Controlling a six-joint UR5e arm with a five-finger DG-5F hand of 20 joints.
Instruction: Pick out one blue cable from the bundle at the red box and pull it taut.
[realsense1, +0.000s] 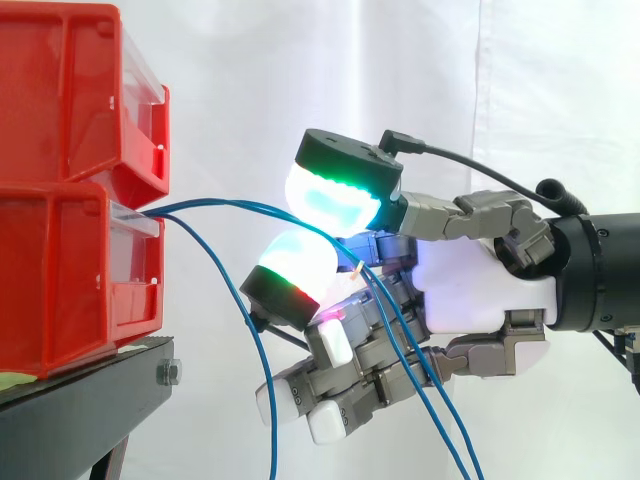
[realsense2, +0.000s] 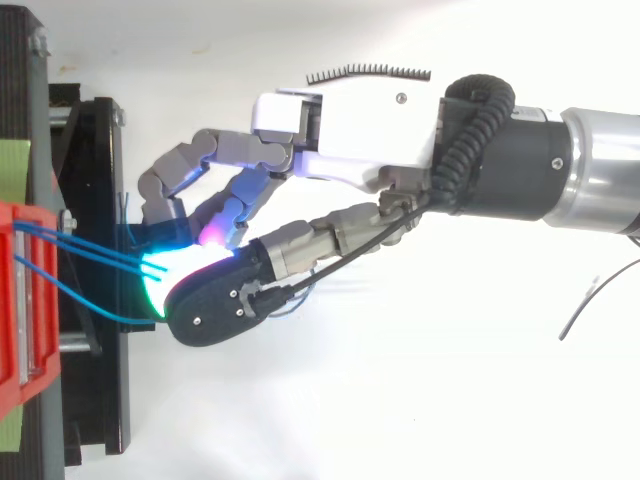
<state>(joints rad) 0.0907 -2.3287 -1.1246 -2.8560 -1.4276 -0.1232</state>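
Several thin blue cables (realsense1: 240, 205) come out of the front of the lower red bin (realsense1: 60, 290) and run right to my hand (realsense1: 480, 290). The hand sits just right of the bin, fingers curled. Its green-glowing pad (realsense1: 335, 195) presses down toward a white-and-red glowing pad (realsense1: 295, 265), with blue cable pinched between them. Past the pinch the cables trail down in front of the fingers (realsense1: 440, 420). One blue cable (realsense1: 262, 400) sags loose below the bin. From above, the cables (realsense2: 90, 250) stretch from the bin (realsense2: 20, 300) into the hand (realsense2: 350, 150).
A second red bin (realsense1: 70, 100) is stacked on the lower one. Both rest on a black stand (realsense1: 100, 390) at the left, with a white curtain behind. A thin dark wire (realsense2: 590, 300) lies to the right under the arm.
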